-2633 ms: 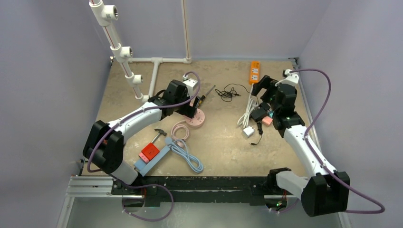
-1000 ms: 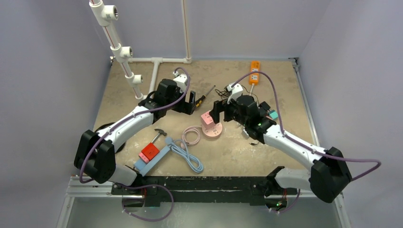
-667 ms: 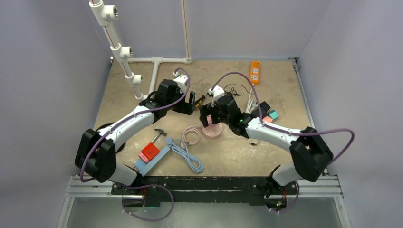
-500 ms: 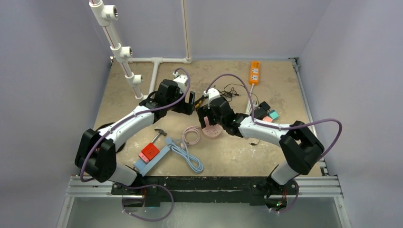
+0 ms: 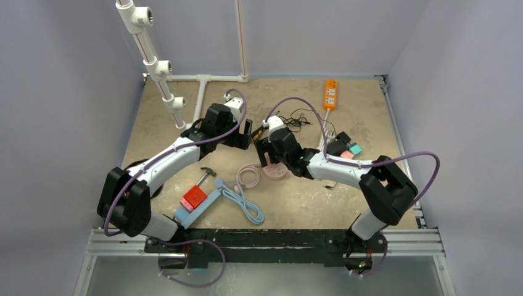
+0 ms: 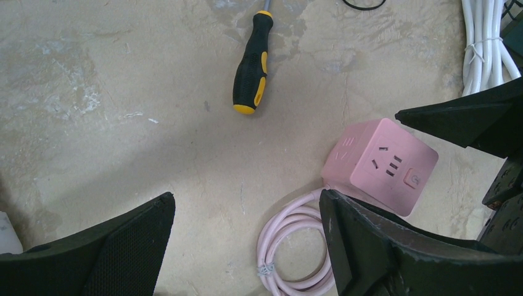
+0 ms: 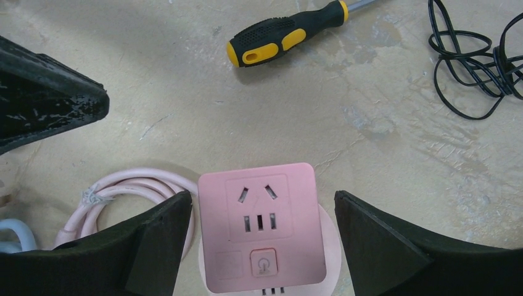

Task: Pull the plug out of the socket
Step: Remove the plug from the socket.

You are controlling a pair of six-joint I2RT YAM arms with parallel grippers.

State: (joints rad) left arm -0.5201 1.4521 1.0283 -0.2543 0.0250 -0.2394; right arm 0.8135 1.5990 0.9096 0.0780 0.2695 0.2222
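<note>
1. On the desk [image 5: 296, 191], the right gripper [image 7: 263, 193] hangs tilted over the pink cube [image 7: 262, 228], which sits on a round pink base [image 7: 329, 243]. The cube looks to be the plug-in part and the base its socket.
2. The key relation is that the cube lies directly between the right gripper's two fingers, one beside each side face. Its socket holes and button face up toward the wrist camera. The cube is square and shows no long axis, so the pull would probably have to go straight up, away from the base.
3. The right gripper's jaws are spread wide. A thin strip of cable and base shows on either side of the cube, so nothing is gripped yet.
4. The left gripper [image 6: 247, 197] is also spread wide and holds nothing. It hovers above bare desk with the cube off to one side of it, so the right arm is clearly the nearer.
5. A coiled pink cable [image 6: 290, 246] lies beside the base, and a black-and-yellow screwdriver [image 6: 251, 61] lies farther back.
</note>
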